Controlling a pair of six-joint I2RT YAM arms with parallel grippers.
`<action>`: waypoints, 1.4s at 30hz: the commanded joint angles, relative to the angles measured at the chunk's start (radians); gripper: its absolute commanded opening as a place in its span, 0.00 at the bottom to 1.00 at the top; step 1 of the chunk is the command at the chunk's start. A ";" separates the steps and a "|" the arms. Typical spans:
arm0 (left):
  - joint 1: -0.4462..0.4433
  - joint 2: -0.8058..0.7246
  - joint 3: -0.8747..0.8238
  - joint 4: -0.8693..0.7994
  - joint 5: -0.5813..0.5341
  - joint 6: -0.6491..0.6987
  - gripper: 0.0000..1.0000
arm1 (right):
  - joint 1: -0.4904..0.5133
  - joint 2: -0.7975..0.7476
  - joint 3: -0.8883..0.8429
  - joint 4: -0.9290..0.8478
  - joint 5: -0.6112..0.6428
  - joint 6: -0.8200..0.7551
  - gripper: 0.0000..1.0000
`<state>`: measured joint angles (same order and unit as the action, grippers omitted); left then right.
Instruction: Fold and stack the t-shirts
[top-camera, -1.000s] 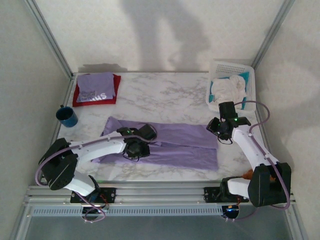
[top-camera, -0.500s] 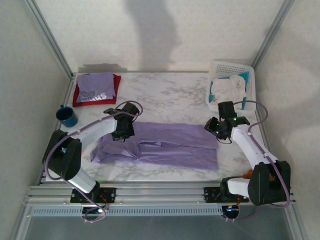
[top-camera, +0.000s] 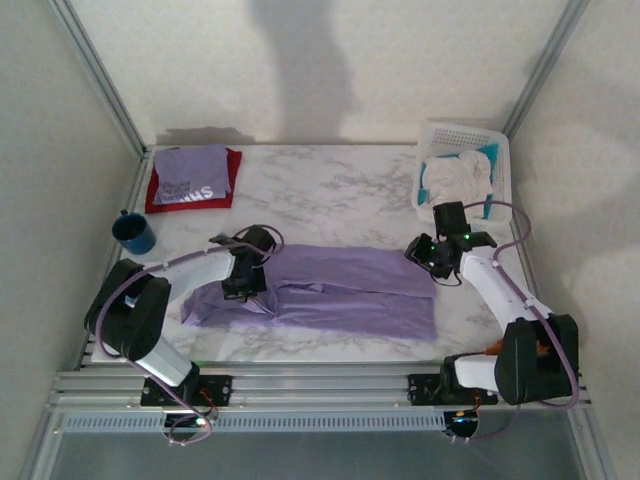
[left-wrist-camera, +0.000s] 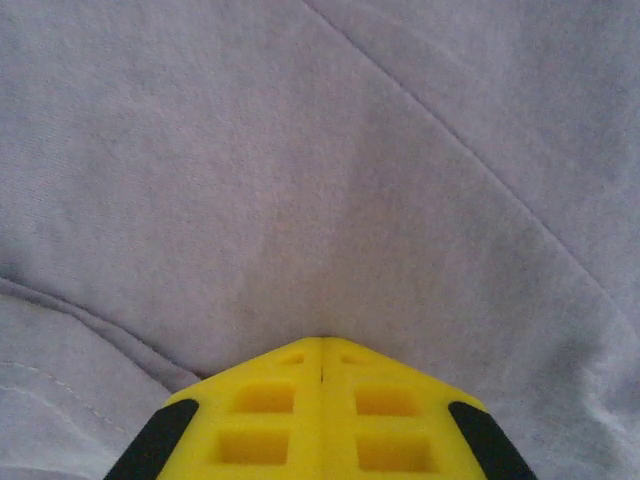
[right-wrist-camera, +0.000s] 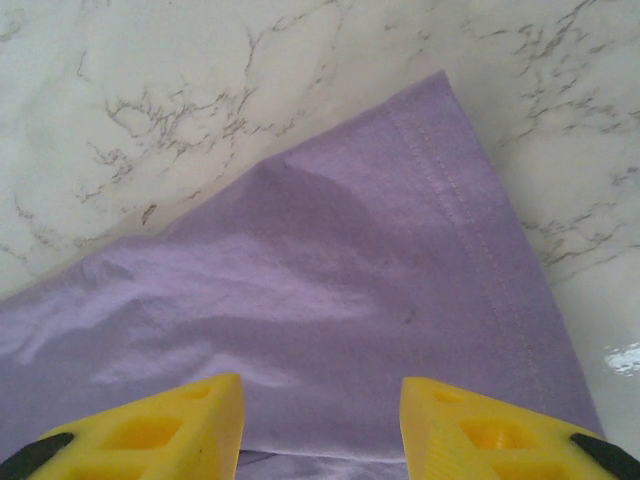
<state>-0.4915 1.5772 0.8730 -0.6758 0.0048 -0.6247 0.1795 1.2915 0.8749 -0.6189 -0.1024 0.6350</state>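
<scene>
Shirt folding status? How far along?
Done: lettered lavender shirt lies folded on the red shirt, far-left corner. In hand: plain lavender shirt is a long strip mid-table; left gripper shut against its left part, right gripper open over its right corner. Left: fold it smaller, stack it. The basket holds white cloth.

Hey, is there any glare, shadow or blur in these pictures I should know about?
Top external: a broad soft shadow lies across the back wall. Right wrist: a small white glare spot sits on the marble table. Left wrist: the lavender t-shirt is seen very close up and slightly soft.
</scene>
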 joint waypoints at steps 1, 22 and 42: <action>-0.015 -0.027 0.007 0.038 -0.003 -0.009 0.00 | 0.010 -0.001 0.016 0.005 -0.015 -0.021 0.46; -0.058 -0.155 -0.056 -0.117 0.005 -0.069 0.00 | 0.011 0.036 0.016 0.031 -0.047 -0.037 0.46; -0.156 -0.266 0.028 -0.311 -0.062 -0.218 0.00 | 0.025 0.091 0.077 0.022 -0.046 -0.049 0.46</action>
<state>-0.6621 1.2865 0.8131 -0.9035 0.0429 -0.8486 0.1955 1.3731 0.9188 -0.5873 -0.1360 0.5941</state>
